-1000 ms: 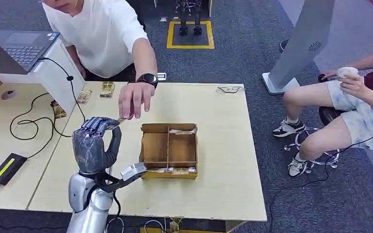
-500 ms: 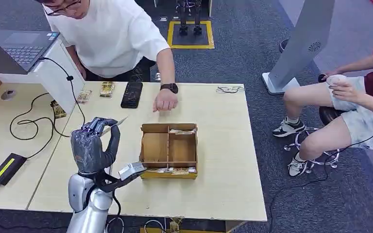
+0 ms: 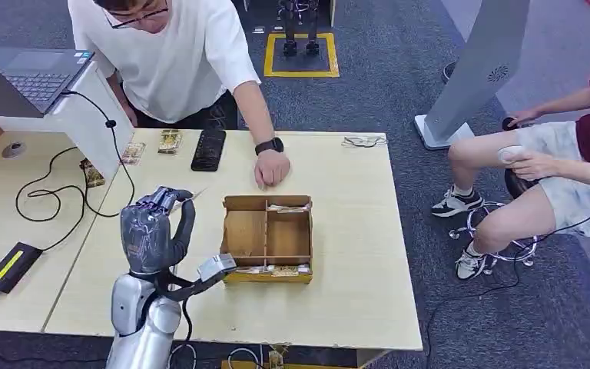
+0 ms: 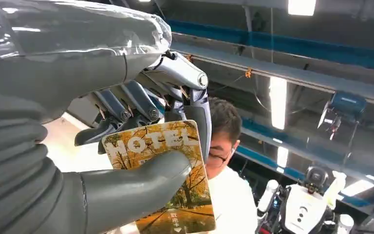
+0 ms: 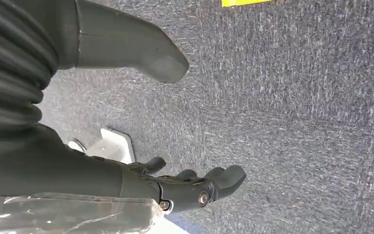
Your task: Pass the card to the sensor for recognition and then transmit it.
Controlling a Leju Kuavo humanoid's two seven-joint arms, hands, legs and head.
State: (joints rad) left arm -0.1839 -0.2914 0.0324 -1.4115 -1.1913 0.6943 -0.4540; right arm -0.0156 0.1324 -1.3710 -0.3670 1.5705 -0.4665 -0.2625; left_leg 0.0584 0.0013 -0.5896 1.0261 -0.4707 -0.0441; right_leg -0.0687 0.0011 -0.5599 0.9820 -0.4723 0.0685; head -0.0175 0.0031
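My left hand [image 3: 154,231] is raised above the left part of the wooden table [image 3: 353,292], thumb and fingers pinching a card. In the head view only the card's thin edge [image 3: 193,195] shows past the fingertips. The left wrist view shows its face: an orange autumn-tree picture with the word HOTEL [image 4: 175,142], clamped under my thumb [image 4: 136,183] of the left hand [image 4: 78,97]. My right hand [image 5: 78,170] hangs over grey carpet, fingers apart, holding nothing. I cannot pick out the sensor with certainty.
A partitioned wooden box [image 3: 267,237] with cards along its edges sits just right of my hand. A person in white leans over the far edge, one hand [image 3: 272,169] on the table. A black phone [image 3: 208,148], loose cards [image 3: 170,141], cables and a power brick [image 3: 11,265] lie around.
The person's hand has drawn back from the card at my fingertips and settled on the table by the box. A black phone now shows there. My left hand shifted slightly right, still holding the card.
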